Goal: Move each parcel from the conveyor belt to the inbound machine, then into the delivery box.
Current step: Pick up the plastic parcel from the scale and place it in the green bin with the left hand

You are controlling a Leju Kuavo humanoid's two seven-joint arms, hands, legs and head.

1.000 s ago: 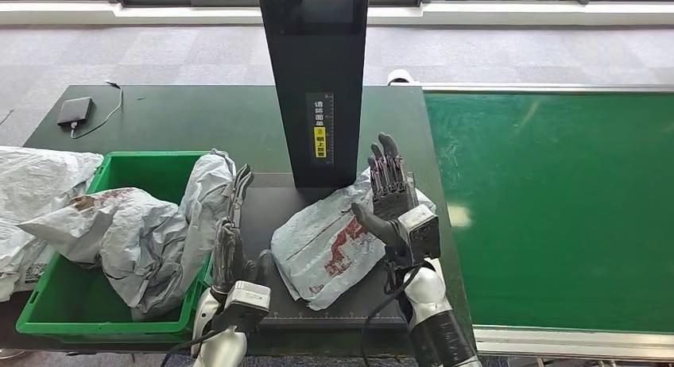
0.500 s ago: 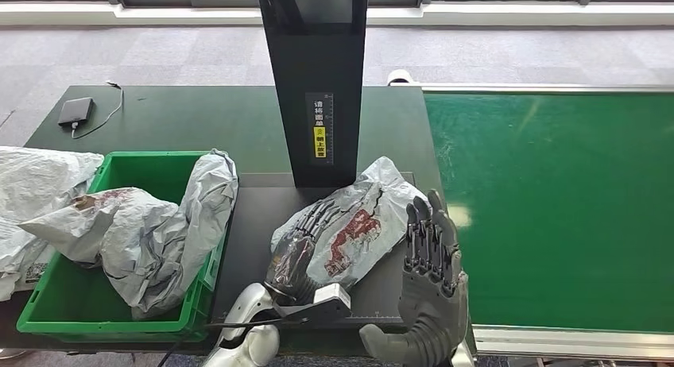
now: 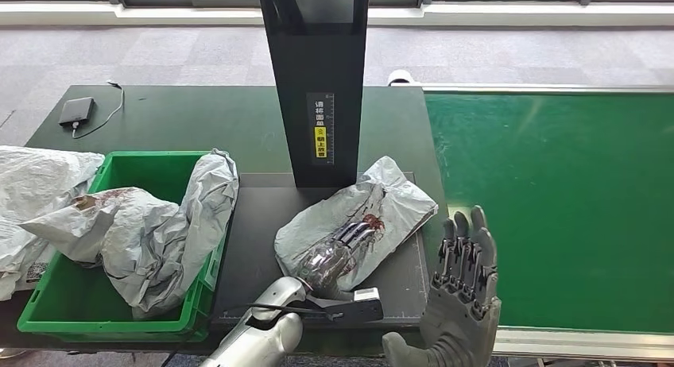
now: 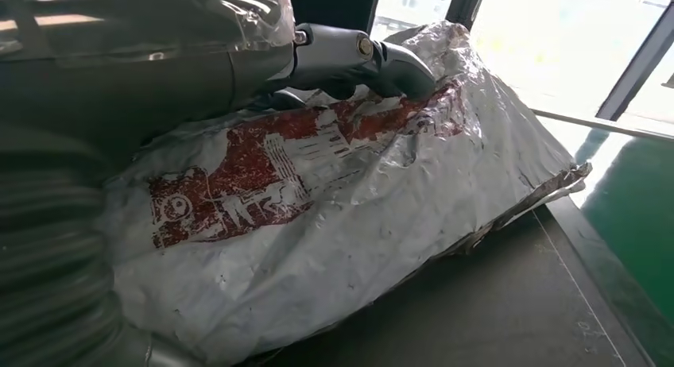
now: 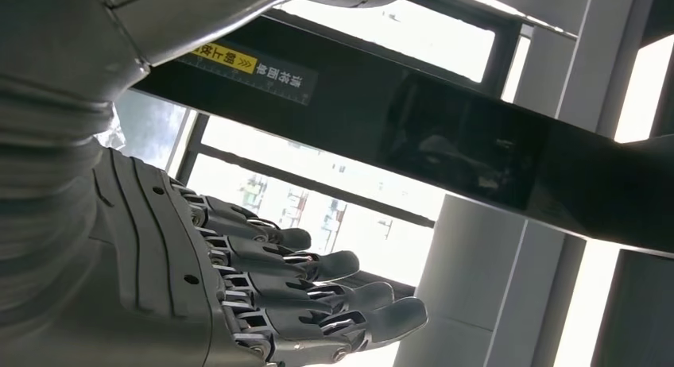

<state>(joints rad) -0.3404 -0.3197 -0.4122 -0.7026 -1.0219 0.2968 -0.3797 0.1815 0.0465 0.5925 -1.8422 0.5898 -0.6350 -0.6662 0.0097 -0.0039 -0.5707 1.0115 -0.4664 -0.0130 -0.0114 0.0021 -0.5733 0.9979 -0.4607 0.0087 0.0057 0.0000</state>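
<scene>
A crumpled silver parcel (image 3: 381,204) with red print lies on the black platform (image 3: 254,224) of the inbound machine, at the foot of its black column (image 3: 318,81). My left hand (image 3: 338,252) rests on the parcel's near side with its fingers stretched out along the top. In the left wrist view those fingers (image 4: 358,57) lie on the parcel (image 4: 318,224); the thumb is hidden. My right hand (image 3: 465,291) is raised and open, fingers apart, at the platform's front right corner, clear of the parcel. The right wrist view has this hand (image 5: 262,280) empty.
A green delivery box (image 3: 119,159) stands left of the platform with grey parcels (image 3: 135,232) in it. More parcels (image 3: 32,176) lie outside it at the far left. The green conveyor belt (image 3: 556,208) runs on the right. A black device (image 3: 75,111) with a cable lies at the back left.
My left hand has swung from beside the box onto the parcel and slid further across it. My right hand drew back from the parcel to the front right.
</scene>
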